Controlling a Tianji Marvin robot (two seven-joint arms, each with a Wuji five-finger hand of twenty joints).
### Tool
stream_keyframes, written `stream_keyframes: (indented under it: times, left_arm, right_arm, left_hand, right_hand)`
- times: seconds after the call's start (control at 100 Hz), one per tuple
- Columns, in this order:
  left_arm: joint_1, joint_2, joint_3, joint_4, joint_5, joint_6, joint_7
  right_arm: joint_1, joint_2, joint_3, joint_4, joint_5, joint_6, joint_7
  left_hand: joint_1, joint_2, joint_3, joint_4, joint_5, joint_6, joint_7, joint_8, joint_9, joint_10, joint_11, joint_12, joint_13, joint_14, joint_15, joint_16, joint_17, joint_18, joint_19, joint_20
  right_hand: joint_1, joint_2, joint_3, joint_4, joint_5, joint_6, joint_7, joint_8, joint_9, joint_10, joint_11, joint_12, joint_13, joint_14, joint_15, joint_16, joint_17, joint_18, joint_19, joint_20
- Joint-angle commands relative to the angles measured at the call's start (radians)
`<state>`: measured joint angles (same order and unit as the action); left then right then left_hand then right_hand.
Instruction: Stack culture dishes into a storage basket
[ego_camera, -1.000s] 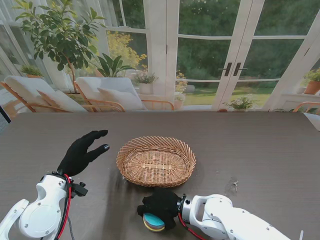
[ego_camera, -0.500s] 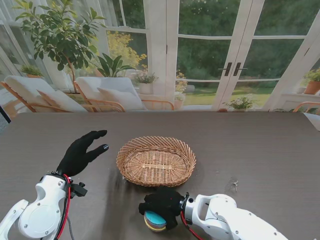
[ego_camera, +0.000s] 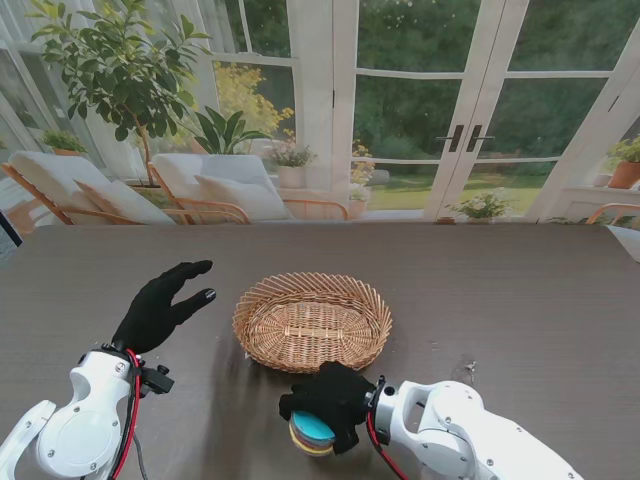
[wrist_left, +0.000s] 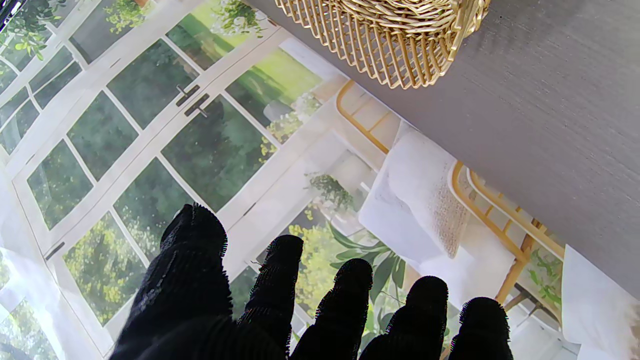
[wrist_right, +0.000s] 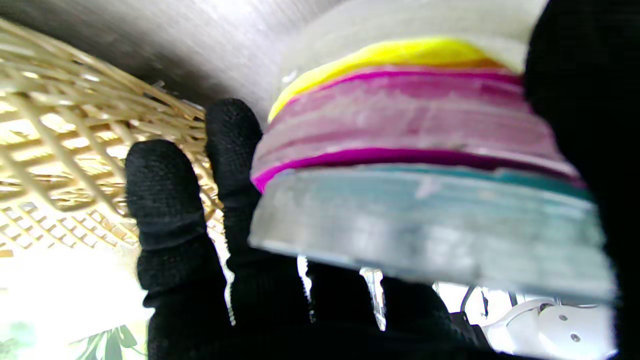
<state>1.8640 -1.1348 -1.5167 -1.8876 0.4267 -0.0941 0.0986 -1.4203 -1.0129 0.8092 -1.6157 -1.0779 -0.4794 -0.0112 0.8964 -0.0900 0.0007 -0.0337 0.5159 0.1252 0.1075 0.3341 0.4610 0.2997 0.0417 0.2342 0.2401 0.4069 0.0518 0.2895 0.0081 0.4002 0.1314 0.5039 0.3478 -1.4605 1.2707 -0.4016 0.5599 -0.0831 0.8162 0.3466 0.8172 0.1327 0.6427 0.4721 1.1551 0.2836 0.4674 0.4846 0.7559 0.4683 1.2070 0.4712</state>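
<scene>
My right hand (ego_camera: 325, 401) is clamped around a stack of culture dishes (ego_camera: 311, 432), low over the counter (ego_camera: 520, 300) just on my side of the wicker storage basket (ego_camera: 312, 322). My right wrist camera shows why the grip wraps so widely: three dishes, teal, magenta and yellow (wrist_right: 400, 165), sit together as one pile, with my fingers (wrist_right: 165, 200) on one side and my thumb on the other so none slides out. The basket rim lies just beyond my fingertips, so the carry should be short.

My left hand (ego_camera: 165, 303) holds nothing, its fingers spread, parked left of the basket and well apart from the dishes, out of the way.

Compared with a second ago, my right hand and the stack have shifted slightly toward the basket. My left hand has not moved.
</scene>
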Motion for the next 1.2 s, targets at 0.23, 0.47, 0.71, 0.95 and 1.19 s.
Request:
stream_keyframes:
  times: [0.23, 0.47, 0.71, 0.95, 1.19]
  left_arm:
    - [0.01, -0.006, -0.007, -0.008, -0.006, 0.009, -0.012]
    - [0.011, -0.006, -0.007, -0.01, -0.009, 0.018, -0.015]
    - [0.01, -0.006, -0.007, -0.009, -0.011, 0.024, -0.018]
    - [0.007, -0.006, -0.007, -0.006, -0.013, 0.027, -0.021]
    - [0.007, -0.006, -0.006, -0.006, -0.015, 0.039, -0.022]
  right_arm:
    - [-0.007, -0.009, 0.052, -0.068, 0.066, 0.02, 0.091]
    - [0.012, -0.014, 0.07, -0.091, 0.093, 0.049, 0.123]
    - [0.044, -0.018, 0.07, -0.093, 0.1, 0.082, 0.136]
    - [0.115, -0.029, 0.043, -0.061, 0.117, 0.148, 0.135]
    - [0.219, -0.043, -0.018, 0.017, 0.134, 0.206, 0.116]
  left_hand:
    - [0.029, 0.042, -0.016, 0.024, 0.012, -0.029, 0.004, 0.004, -0.013, -0.002, 0.0, 0.006, 0.025, 0.007, 0.005, 0.004, 0.001, 0.01, 0.002, 0.007]
    - [0.027, 0.043, -0.017, 0.024, 0.01, -0.03, 0.003, 0.004, -0.015, -0.002, -0.001, 0.006, 0.025, 0.008, 0.005, 0.004, 0.001, 0.01, 0.002, 0.007]
    - [0.029, 0.043, -0.016, 0.024, 0.009, -0.027, 0.002, 0.004, -0.016, -0.001, -0.001, 0.006, 0.024, 0.01, 0.004, 0.004, 0.0, 0.01, 0.002, 0.007]
    - [0.028, 0.043, -0.017, 0.024, 0.009, -0.028, 0.002, 0.004, -0.017, -0.001, -0.001, 0.006, 0.025, 0.011, 0.005, 0.004, 0.0, 0.011, 0.002, 0.007]
    - [0.028, 0.042, -0.017, 0.024, 0.012, -0.028, 0.004, 0.004, -0.016, -0.001, -0.001, 0.006, 0.025, 0.009, 0.005, 0.004, 0.001, 0.011, 0.003, 0.007]
  right_hand:
    - [0.234, 0.22, 0.171, 0.156, 0.201, 0.033, 0.274, 0.092, 0.156, -0.106, 0.145, 0.101, 0.088, -0.142, 0.043, 0.013, 0.228, -0.012, 0.046, 0.016]
    - [0.234, 0.226, 0.171, 0.157, 0.199, 0.035, 0.273, 0.092, 0.152, -0.106, 0.145, 0.102, 0.089, -0.144, 0.044, 0.014, 0.229, -0.016, 0.048, 0.02]
    - [0.232, 0.231, 0.17, 0.16, 0.197, 0.033, 0.272, 0.091, 0.15, -0.106, 0.145, 0.102, 0.086, -0.141, 0.043, 0.014, 0.23, -0.019, 0.047, 0.022]
    - [0.237, 0.24, 0.168, 0.159, 0.193, 0.034, 0.271, 0.091, 0.145, -0.104, 0.144, 0.102, 0.086, -0.141, 0.042, 0.014, 0.231, -0.018, 0.049, 0.024]
    - [0.234, 0.246, 0.168, 0.172, 0.191, 0.032, 0.269, 0.09, 0.139, -0.104, 0.143, 0.101, 0.081, -0.14, 0.039, 0.013, 0.232, -0.022, 0.05, 0.026]
